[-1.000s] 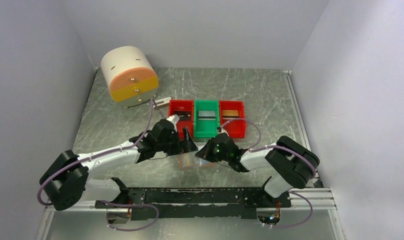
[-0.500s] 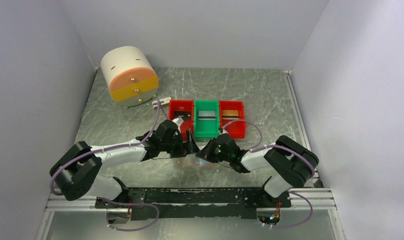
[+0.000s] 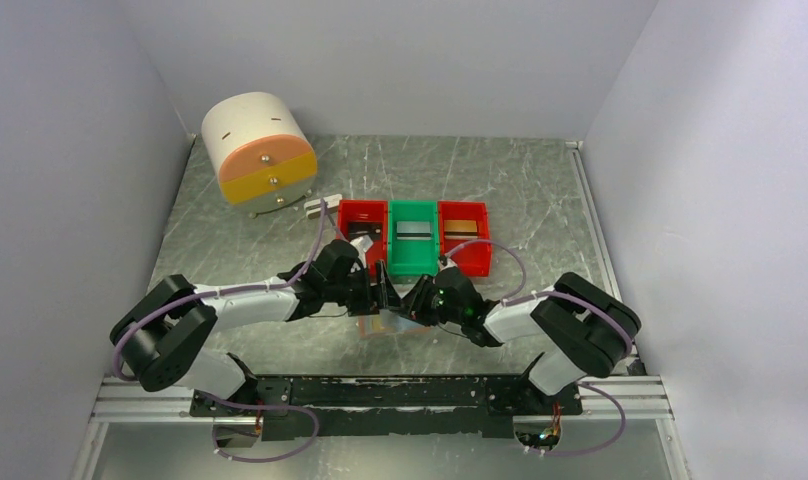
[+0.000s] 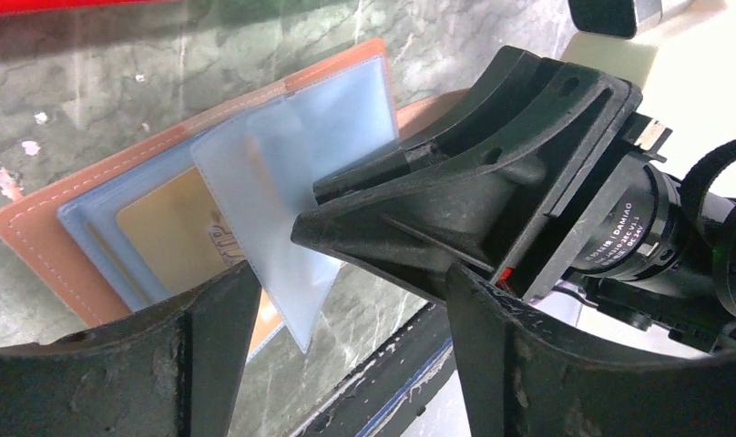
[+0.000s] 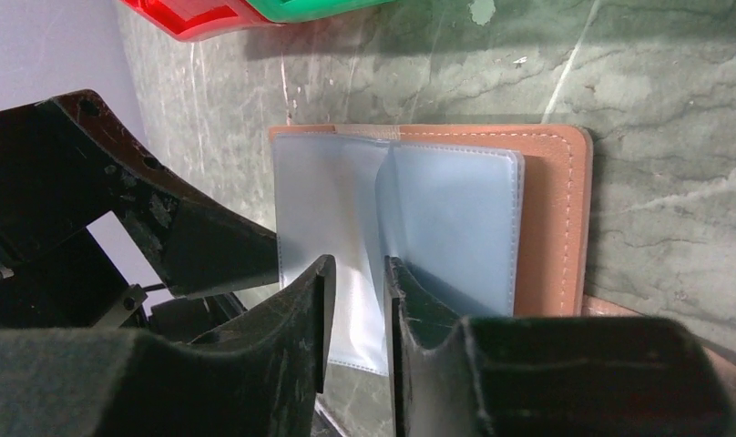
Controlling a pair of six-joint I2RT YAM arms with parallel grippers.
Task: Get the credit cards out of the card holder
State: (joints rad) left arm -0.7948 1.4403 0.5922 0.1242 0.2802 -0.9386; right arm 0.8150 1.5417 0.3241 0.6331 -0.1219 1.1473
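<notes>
One gold card (image 4: 168,232) shows up in a blue pocket only from the left wrist; the right wrist view misses it. One card holder (image 5: 551,218) lies open on the table (image 3: 540,200), right under both tips. The left gripper (image 4: 351,282) gapes wide and is empty. The right gripper (image 5: 357,273) is barely cracked and grips nothing, with a lifted clear sleeve (image 4: 282,173) in the gap. Three bins (image 3: 412,265) sit behind.
</notes>
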